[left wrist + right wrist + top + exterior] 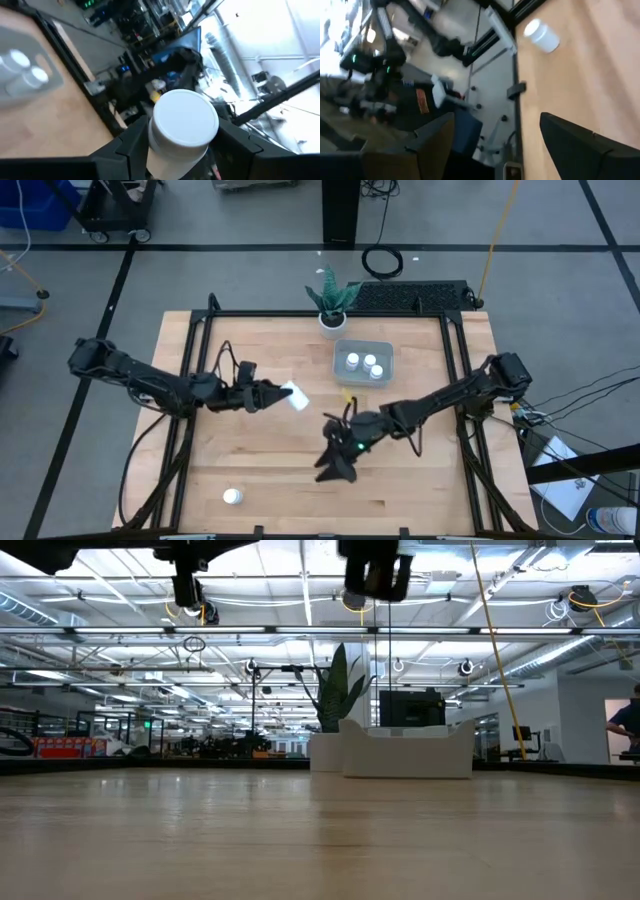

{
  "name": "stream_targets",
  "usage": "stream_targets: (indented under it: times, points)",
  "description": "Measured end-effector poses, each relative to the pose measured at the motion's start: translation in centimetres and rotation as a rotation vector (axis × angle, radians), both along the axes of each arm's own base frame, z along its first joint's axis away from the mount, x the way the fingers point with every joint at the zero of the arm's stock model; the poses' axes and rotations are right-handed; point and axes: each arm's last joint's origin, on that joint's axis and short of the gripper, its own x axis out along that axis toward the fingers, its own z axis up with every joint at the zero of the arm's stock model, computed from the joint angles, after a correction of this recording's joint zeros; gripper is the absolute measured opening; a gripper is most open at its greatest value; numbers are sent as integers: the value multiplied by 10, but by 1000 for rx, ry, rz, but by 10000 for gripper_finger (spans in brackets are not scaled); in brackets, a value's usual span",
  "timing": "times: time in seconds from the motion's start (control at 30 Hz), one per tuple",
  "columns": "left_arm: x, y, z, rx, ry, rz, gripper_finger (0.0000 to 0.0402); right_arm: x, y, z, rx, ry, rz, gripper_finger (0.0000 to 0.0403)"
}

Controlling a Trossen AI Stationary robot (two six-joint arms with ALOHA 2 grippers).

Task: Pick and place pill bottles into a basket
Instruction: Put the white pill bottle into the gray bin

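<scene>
My left gripper (281, 394) is shut on a white pill bottle (296, 396), held above the table left of centre. The pale basket (362, 362) stands at the far middle with three white bottles (364, 364) upright in it; it also shows in the left wrist view (30, 92). One more bottle (232, 497) lies on the table near the front left edge and shows in the right wrist view (541, 36). My right gripper (336, 467) is open and empty above the table's middle front, right of that bottle. My left gripper pinches the bottle's body (165, 150) just below its white cap (185, 119), between its two fingers (132, 145). The fingers come about level from the table's left. The bottom end sticks out past the fingertips toward the right, and the bottle is lifted clear of the table.
A white plant pot with green leaves (332, 308) stands just behind the basket at the far edge. Black frame rails run along the table's left (185, 380) and right (462, 380) sides. Bare wood lies between the grippers and the basket.
</scene>
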Motion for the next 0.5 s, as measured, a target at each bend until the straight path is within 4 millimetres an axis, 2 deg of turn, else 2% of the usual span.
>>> stream_targets:
  times: [0.1, 0.2, 0.33, 0.43, 0.5]
  points:
    - [0, 9, 2, 20, -9, 38, 187, -9, 11, 4, -23, -25, -20, 282]
    - [2, 17, 0, 47, 12, 44, 194, -27, 9, 5, -60, -80, -119, 283]
    - [4, 31, -5, 41, 63, 74, 183, -70, -5, 5, -163, -168, -287, 287]
    - [5, 40, -5, 45, 63, 76, 180, -103, -19, -4, -353, -255, -227, 288]
    - [5, 46, -4, 47, 56, 79, 181, -125, -28, -14, -376, -274, -186, 286]
